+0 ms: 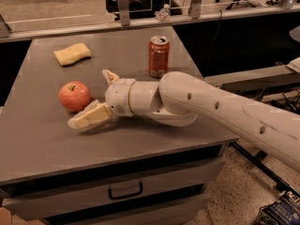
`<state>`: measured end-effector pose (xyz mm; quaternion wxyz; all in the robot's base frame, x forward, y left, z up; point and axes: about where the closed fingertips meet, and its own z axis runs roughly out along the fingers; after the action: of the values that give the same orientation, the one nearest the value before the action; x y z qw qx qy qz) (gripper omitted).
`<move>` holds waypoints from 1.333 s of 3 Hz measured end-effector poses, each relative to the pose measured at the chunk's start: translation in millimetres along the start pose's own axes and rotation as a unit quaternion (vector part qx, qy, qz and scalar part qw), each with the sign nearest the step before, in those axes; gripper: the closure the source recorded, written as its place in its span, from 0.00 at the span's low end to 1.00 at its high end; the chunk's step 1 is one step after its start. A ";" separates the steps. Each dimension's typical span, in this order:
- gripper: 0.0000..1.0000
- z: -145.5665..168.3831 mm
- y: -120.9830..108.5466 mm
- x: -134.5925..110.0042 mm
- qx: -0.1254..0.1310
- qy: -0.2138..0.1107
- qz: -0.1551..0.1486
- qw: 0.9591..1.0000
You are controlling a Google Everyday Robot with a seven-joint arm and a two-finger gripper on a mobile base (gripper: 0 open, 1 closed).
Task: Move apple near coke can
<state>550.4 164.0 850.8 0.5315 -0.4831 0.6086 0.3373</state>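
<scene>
The apple (pixel 73 96), round and red-pink with a short stem, sits on the left part of the grey table (pixel 42 144). The coke can (pixel 159 56) stands upright at the back, right of the middle, well apart from the apple. My gripper (pixel 89 97) is open just to the right of the apple, low over the table. Its near finger (pixel 89 116) lies low beside the apple's front right side, and its far finger (pixel 110 77) points up behind. It holds nothing.
A yellow sponge (pixel 72 54) lies at the back left of the table. My thick white arm (pixel 211 107) crosses the right half of the table in front of the can. A drawer handle (pixel 125 191) is below the front edge.
</scene>
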 end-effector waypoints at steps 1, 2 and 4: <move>0.17 11.9 -0.2 -5.1 -0.016 -0.001 -0.012 1.000; 0.49 22.4 -0.9 -7.8 -0.046 0.001 -0.022 0.999; 0.94 0.3 1.9 -14.7 -0.031 0.008 -0.017 0.999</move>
<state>548.3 168.2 864.9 0.5171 -0.5124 0.5939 0.3425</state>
